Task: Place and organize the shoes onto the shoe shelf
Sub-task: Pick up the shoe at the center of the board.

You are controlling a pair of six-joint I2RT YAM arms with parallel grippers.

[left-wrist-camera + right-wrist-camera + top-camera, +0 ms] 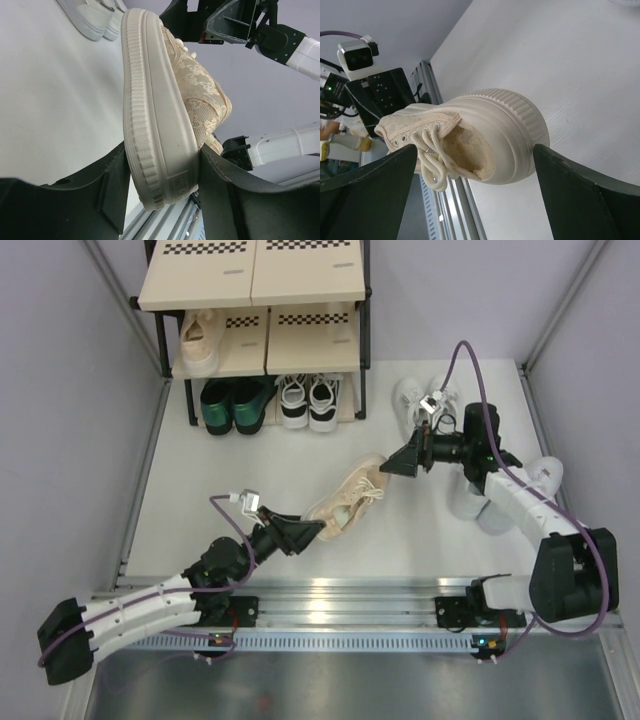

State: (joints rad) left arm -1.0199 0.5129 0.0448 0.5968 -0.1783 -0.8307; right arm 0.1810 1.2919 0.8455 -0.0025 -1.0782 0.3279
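Observation:
A beige laced sneaker (345,498) hangs tilted above the white floor between my two grippers. My left gripper (300,532) is shut on its heel end; in the left wrist view the ribbed sole (150,115) sits clamped between the black fingers (112,190). My right gripper (395,467) is open at the toe end; in the right wrist view its fingers (380,180) stand wide on either side of the sneaker's toe (500,135). The shoe shelf (255,310) stands at the back. It holds one beige sneaker (200,340), the dark green shoes (232,405) and the black-and-white sneakers (308,402).
Small white sneakers (420,400) stand on the floor right of the shelf, behind my right wrist. Larger white sneakers (485,505) lie under my right forearm. An aluminium rail (350,600) runs along the near edge. Grey walls close both sides.

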